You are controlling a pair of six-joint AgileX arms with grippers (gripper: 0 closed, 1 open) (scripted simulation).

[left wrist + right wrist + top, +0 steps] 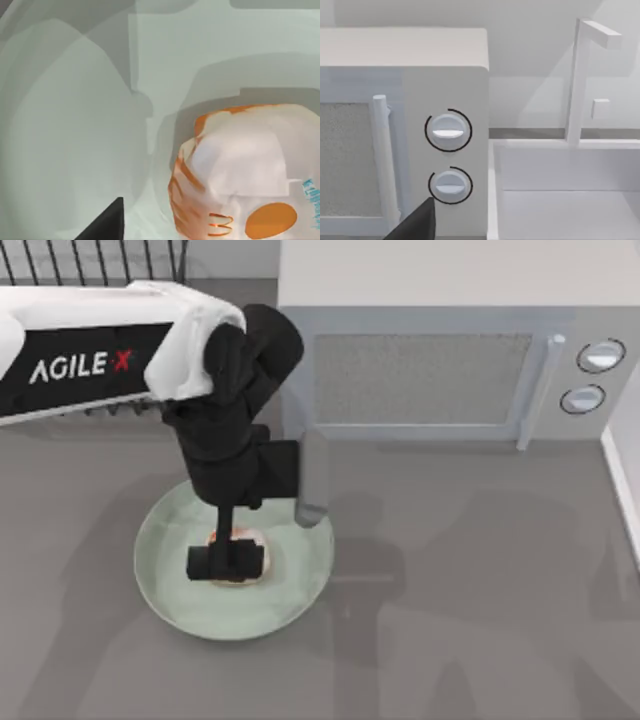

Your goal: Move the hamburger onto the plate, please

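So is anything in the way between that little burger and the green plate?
Nothing visible. The hamburger already sits within the plate, seen in the top view, with the left tool right over it. The left wrist view shows the burger against the pale green surface. The microwave stands behind, apart from the plate.

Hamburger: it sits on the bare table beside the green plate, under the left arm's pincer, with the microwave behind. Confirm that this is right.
One part is wrong: the hamburger does not sit on the bare table beside the plate; it lies inside the plate, as the top view shows. The rest stands: it is under the left pincer, and the microwave stands behind.
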